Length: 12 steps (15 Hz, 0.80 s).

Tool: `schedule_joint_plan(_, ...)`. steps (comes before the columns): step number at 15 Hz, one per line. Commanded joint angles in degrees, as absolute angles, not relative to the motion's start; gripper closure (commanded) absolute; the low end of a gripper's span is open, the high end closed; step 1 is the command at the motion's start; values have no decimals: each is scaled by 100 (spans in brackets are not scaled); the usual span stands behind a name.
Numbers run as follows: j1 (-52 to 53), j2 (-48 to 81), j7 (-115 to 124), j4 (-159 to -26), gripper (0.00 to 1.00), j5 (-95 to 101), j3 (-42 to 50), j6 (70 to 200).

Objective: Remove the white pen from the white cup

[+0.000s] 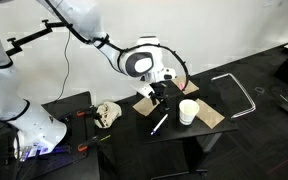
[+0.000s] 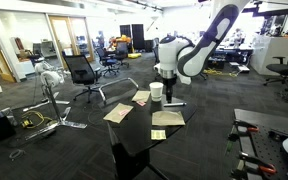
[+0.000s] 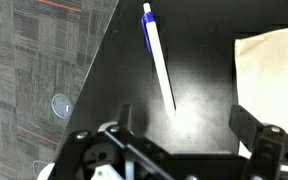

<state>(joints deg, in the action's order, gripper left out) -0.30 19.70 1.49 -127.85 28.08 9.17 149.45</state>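
The white pen [image 3: 159,60], with a blue end, lies flat on the black table [image 3: 199,40], outside the cup. It also shows in an exterior view [image 1: 160,123]. The white cup [image 1: 188,111] stands upright on the table beside it and shows in both exterior views [image 2: 156,91]. My gripper [image 3: 184,120] [image 1: 162,100] [image 2: 167,84] is open and empty, pointing down just above the table over the pen's near tip. In the exterior views it hangs next to the cup.
Tan flat paper pieces [image 3: 274,70] [image 2: 119,112] lie on the table around the cup. The table edge runs diagonally in the wrist view, with carpet beyond [image 3: 44,60]. A metal frame [image 1: 239,95] stands on the floor. Office chairs [image 2: 82,72] stand behind.
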Motion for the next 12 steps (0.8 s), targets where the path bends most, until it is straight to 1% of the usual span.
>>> schedule_joint_plan(1, 146, 1307, 634, -13119, 0, 3017, 1058, 14945)
schedule_joint_plan(7, 57, 446, 1130, -13342, 0, 2738, 876, 14826)
schedule_joint_plan(12, -33, -134, 1053, -13440, 0, 2103, 642, 14748)
